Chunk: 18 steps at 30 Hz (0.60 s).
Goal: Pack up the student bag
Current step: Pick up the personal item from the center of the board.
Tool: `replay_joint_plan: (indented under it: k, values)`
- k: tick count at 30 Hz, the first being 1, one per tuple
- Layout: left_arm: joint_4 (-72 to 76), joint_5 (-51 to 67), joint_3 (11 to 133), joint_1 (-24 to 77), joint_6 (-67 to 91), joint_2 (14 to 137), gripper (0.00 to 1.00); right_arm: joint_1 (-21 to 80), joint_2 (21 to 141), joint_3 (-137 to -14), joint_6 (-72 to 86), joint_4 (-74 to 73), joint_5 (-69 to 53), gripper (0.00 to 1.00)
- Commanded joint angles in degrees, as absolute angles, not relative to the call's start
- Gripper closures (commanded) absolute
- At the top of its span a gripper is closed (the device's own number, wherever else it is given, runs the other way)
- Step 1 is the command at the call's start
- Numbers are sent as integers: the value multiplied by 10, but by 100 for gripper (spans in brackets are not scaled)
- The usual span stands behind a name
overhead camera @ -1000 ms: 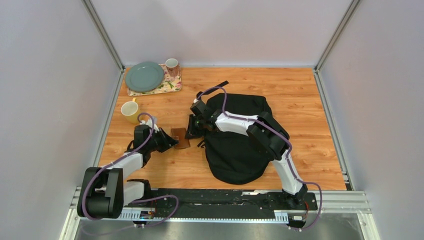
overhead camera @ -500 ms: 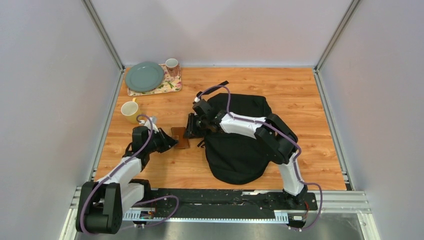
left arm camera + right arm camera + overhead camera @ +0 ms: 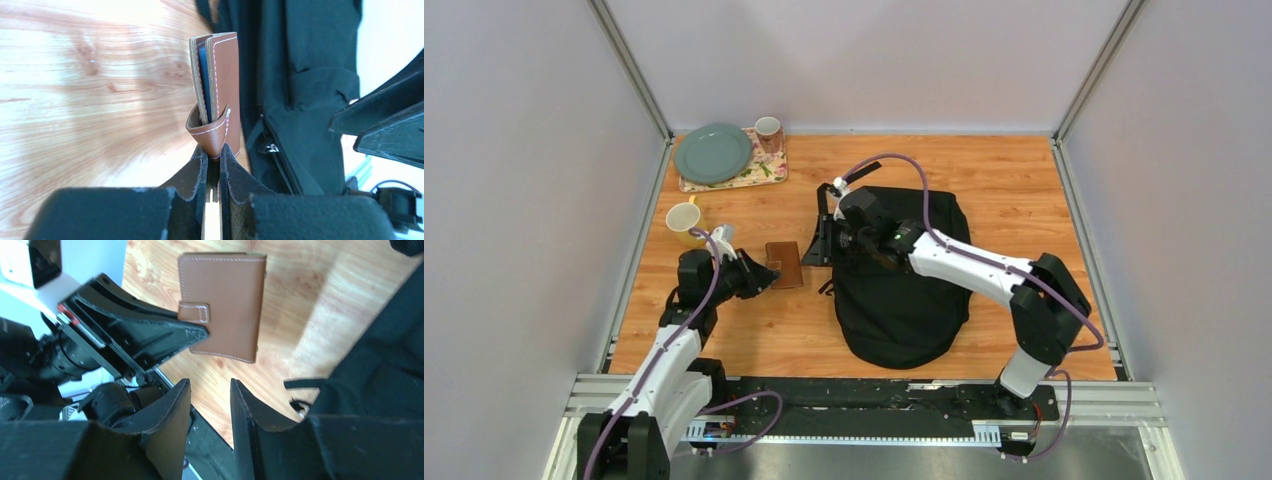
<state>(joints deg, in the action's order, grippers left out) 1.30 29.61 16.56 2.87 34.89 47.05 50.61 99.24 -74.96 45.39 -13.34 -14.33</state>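
The student bag (image 3: 904, 300), black and soft, lies in the middle of the table. A small brown wallet (image 3: 784, 264) sits just left of it. My left gripper (image 3: 767, 276) is shut on the wallet's clasp strap (image 3: 212, 131). In the left wrist view the wallet (image 3: 222, 75) stands edge-on, with the bag (image 3: 300, 75) right behind it. My right gripper (image 3: 824, 240) hovers by the bag's left edge, open and holding nothing. In the right wrist view its fingers (image 3: 172, 415) are apart, with the wallet (image 3: 225, 305) and the left gripper's fingers (image 3: 150, 335) beyond them.
A yellow mug (image 3: 684, 220) stands near the left wall, behind my left arm. At the back left a patterned tray (image 3: 764, 170) carries a green plate (image 3: 713, 153) and a pink mug (image 3: 768, 130). White walls close in the table on three sides.
My right gripper has let go of the wallet, opened and drawn back toward the bag, its arm stretching out. My left gripper has kept its grip on the wallet.
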Motion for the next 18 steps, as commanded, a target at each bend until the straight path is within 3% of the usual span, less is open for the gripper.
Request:
replay_joint_plan:
  k: [1,7,18]
  values:
    - [26,370,171,29,360,430,100,510,899,-683,435,-130,-129,59]
    - [7,407,157,30,356,389,100,508,824,-629,398,-147,-120,26]
    - [53,513,142,30,413,365,100,509,745,-531,437,-65,-216,25]
